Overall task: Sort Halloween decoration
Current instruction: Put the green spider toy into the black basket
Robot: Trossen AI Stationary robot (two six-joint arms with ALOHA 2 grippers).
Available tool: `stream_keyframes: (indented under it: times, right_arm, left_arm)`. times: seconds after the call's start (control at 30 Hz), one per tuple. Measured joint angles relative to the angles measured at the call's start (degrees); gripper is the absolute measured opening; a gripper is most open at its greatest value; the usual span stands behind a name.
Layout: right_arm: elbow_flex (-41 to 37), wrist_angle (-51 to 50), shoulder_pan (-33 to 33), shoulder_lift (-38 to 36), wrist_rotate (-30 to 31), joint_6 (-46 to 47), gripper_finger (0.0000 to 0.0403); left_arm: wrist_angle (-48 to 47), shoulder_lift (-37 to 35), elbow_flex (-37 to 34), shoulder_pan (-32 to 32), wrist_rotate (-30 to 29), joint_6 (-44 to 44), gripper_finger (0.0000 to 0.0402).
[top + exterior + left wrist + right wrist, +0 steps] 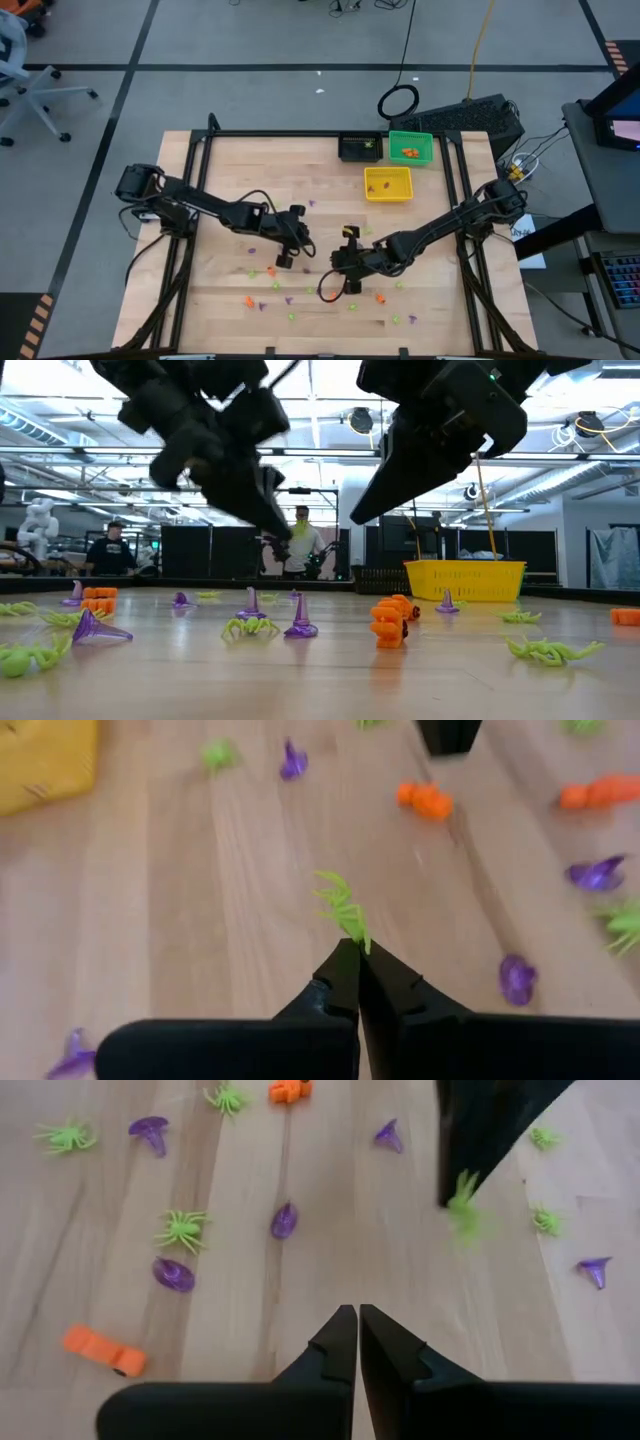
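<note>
Tiny orange, purple and light-green Halloween trinkets (290,298) lie scattered on the wooden table, among them a purple hat (300,622), an orange piece (388,626) and green spiders (180,1230). My left gripper (358,948) hangs above the table's middle (284,258), shut on one light-green spider (342,906). My right gripper (358,1312) hovers just to its right (349,272), shut and with nothing between its fingers. My left gripper pinches the green spider by one end (357,934) between its two fingertips, and the rest of the spider sticks out past them. The fingers slant down toward the table. The spider (463,1205) hangs below the fingertips, lifted clear of the wood.
Three square bins stand at the far right of the table: black (360,148), green (410,148) with orange pieces inside, and yellow (388,184) a little nearer. People stand in the room beyond the table (300,545). Black rails (300,133) frame the table.
</note>
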Motion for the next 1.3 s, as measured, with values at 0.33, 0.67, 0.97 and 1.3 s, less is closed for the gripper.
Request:
stream_keyframes:
  times: [0.33,0.67,0.97,1.3]
  right_arm:
    - [0.00,0.53,3.58,0.01,0.41,0.73,0.0002]
    - [0.02,4.82,8.44,0.01,3.50,0.48,0.0002]
    - [0.02,8.41,12.16,0.01,6.32,0.68,0.0002]
    - [0.02,8.63,13.33,0.01,7.83,-3.55,0.0002]
  left_arm:
    - [-7.01,-14.95,0.02,-0.59,-0.03,-0.63,0.0000]
    - [-3.90,-27.37,-0.78,-7.01,-1.69,-1.49,0.0000]
    - [13.12,-27.18,-8.58,-10.54,-3.83,-3.03,0.0000]
    - [16.97,-27.15,-9.99,-11.41,-6.31,0.67,0.0000]
